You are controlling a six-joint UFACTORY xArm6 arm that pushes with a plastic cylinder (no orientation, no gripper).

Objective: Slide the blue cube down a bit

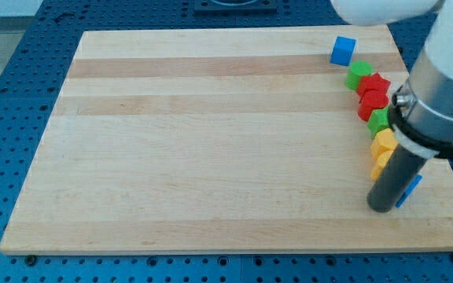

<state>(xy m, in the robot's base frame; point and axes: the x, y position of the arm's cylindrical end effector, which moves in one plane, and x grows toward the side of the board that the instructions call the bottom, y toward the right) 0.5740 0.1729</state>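
A: Where's the blue cube (342, 50)?

B: Near the top right corner of the pale wooden board (211, 141), standing apart, just above a curved row along the right edge: a green block (359, 75), two red blocks (373, 93), another green block (379, 119), then yellow blocks (383, 146).

A: And my tip (382, 206)?

B: Low, near the bottom right corner, beside a second blue block (410, 189) partly hidden behind the dark rod, well apart from the cube. There's no pincer, only a bare rod. I judge it must travel above the cube before pushing.
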